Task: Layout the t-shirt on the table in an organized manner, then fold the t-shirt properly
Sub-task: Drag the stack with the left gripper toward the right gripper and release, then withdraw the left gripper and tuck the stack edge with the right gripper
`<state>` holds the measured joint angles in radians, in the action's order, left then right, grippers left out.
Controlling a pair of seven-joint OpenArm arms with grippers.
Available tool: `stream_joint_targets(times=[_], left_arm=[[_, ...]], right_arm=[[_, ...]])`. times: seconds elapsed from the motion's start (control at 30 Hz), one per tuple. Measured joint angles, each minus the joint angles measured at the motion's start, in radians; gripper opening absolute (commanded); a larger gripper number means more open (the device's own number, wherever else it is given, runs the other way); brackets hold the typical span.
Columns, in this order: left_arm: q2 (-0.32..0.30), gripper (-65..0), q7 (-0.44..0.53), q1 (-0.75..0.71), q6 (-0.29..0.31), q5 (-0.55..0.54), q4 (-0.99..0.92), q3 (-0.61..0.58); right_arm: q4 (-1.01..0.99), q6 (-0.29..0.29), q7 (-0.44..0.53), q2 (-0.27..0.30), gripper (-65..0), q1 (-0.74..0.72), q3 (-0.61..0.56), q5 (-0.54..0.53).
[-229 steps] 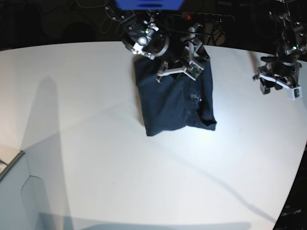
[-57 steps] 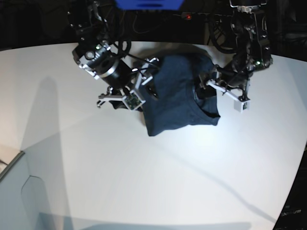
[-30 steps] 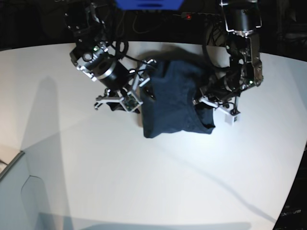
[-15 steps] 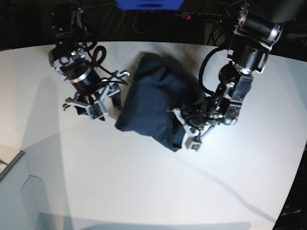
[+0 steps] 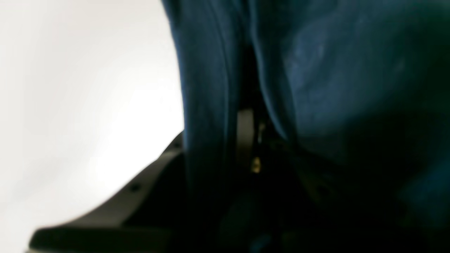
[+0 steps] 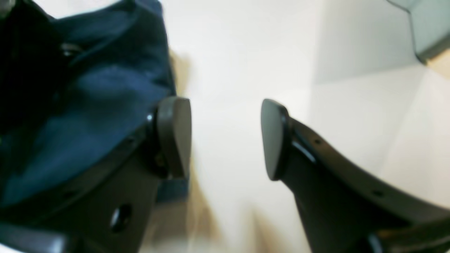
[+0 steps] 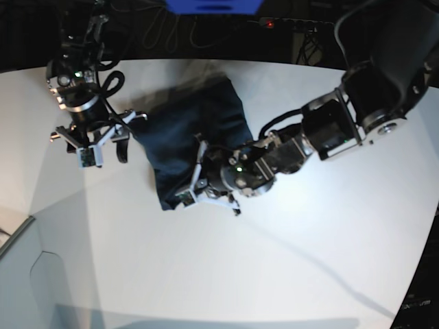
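Over the last second the left gripper (image 7: 195,184) has swept across the table (image 7: 274,274), dragging the t-shirt (image 7: 188,137) with it; its jaws are pinched on a fold of the fabric, which fills the left wrist view. The bundle now lies slewed, trailing behind that gripper toward the table's far edge. The right gripper (image 6: 225,137) has drawn back, jaws spread and empty, with the shirt just beside one finger. The garment remains bunched; layout is judged unfinished.

A dark backdrop with tangled cables (image 7: 171,31) and a small red light (image 7: 269,24).
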<state>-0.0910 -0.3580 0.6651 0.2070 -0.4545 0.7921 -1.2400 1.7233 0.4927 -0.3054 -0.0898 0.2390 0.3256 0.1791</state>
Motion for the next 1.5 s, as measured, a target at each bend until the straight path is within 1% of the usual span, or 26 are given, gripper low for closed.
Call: stream_joint_targets(times=[0.07, 0.1, 0.17, 0.27, 0.37, 0.4, 0.5, 0.63, 0.77, 0.83, 0.87, 0.93, 1.0, 1.17, 1.2, 1.23, 1.27, 1.33, 1.37, 1.43, 1.5], left_arm=[[0.032, -64.6, -0.004, 0.003, 0.003, 0.010, -0.003, -0.021], [0.047, -64.5, -0.005, 0.003, 0.014, 0.050, -0.003, -0.029], [0.084, -64.5, -0.019, 0.003, 0.013, 0.155, -0.006, -0.032], [0.133, -64.5, -0.010, 0.003, 0.017, 0.295, -0.007, -0.032], [0.154, -63.7, -0.004, 0.003, 0.018, 0.347, -0.029, -0.032], [0.155, -62.0, -0.005, 0.003, 0.018, 0.350, -0.042, -0.032], [0.146, -53.4, -0.009, 0.003, 0.018, 0.354, -0.054, -0.032], [0.145, -43.1, -0.048, 0.003, 0.011, 0.359, -0.051, -0.026], [0.150, -35.6, -0.060, 0.000, 0.015, 0.360, -0.051, 0.062], [0.149, -32.9, -0.063, 0.001, 0.015, 0.364, -0.046, 0.106], [0.143, -31.8, -0.072, 0.003, 0.014, 0.364, -0.028, 0.123], [0.130, -31.4, -0.079, 0.002, 0.015, 0.363, 0.026, 0.159], [0.114, -31.4, -0.061, 0.002, 0.015, 0.360, 0.082, 0.204], [0.045, -31.4, -0.071, -0.001, 0.017, 0.357, 0.186, 0.330], [0.024, -31.4, -0.082, -0.006, 0.017, 0.351, 0.212, 0.359], [0.003, -31.4, -0.111, -0.017, 0.017, 0.353, 0.248, 0.394], [-0.016, -31.4, -0.150, -0.036, 0.005, 0.364, 0.286, 0.439], [-0.055, -31.4, -0.212, -0.085, 0.014, 0.357, 0.374, 0.533], [-0.076, -31.4, -0.223, -0.119, 0.015, 0.348, 0.422, 0.583], [-0.114, -31.4, -0.285, -0.186, 0.013, 0.362, 0.514, 0.685], [-0.153, -31.4, -0.314, -0.274, 0.006, 0.364, 0.600, 0.813]], right_arm=[[0.000, 0.000, 0.003, -0.007, -34.0, 0.009, 0.029, 0.001], [0.000, 0.000, 0.002, -0.007, -34.0, 0.017, 0.033, 0.002], [0.000, 0.000, 0.000, -0.009, -34.0, 0.031, 0.032, 0.004], [0.000, 0.000, 0.002, -0.010, -34.0, 0.043, 0.032, 0.003], [0.024, 0.000, 0.004, -0.010, -34.0, 0.056, 0.032, 0.003], [0.034, 0.000, 0.003, -0.010, -34.0, 0.062, 0.032, 0.004], [0.053, 0.000, 0.002, -0.010, -34.0, 0.073, 0.032, 0.004], [0.062, 0.000, 0.003, -0.011, -34.0, 0.072, 0.032, 0.004], [0.062, 0.000, 0.003, -0.014, -34.0, 0.073, 0.032, 0.004], [0.062, 0.000, 0.003, -0.016, -34.0, 0.073, 0.032, 0.003], [0.062, 0.000, 0.002, -0.018, -34.0, 0.073, 0.032, 0.004], [0.062, 0.000, 0.002, -0.018, -34.0, 0.073, 0.031, 0.004], [0.062, 0.000, 0.002, -0.019, -34.0, 0.075, 0.032, 0.003], [0.063, 0.000, 0.002, -0.022, -34.2, 0.074, 0.028, 0.004], [0.063, 0.000, 0.002, -0.032, -34.2, 0.075, 0.027, 0.004], [0.063, 0.000, 0.003, -0.045, -34.2, 0.075, 0.027, 0.004], [0.063, 0.000, 0.002, -0.051, -34.6, 0.076, 0.023, 0.003], [0.063, 0.000, 0.003, -0.056, -37.1, 0.075, 0.023, 0.003], [0.063, 0.000, 0.002, -0.058, -39.3, 0.074, 0.023, 0.003], [0.063, 0.000, 0.003, -0.058, -43.7, 0.077, 0.005, 0.004], [0.063, 0.000, 0.001, -0.064, -49.3, 0.089, -0.020, 0.002]])
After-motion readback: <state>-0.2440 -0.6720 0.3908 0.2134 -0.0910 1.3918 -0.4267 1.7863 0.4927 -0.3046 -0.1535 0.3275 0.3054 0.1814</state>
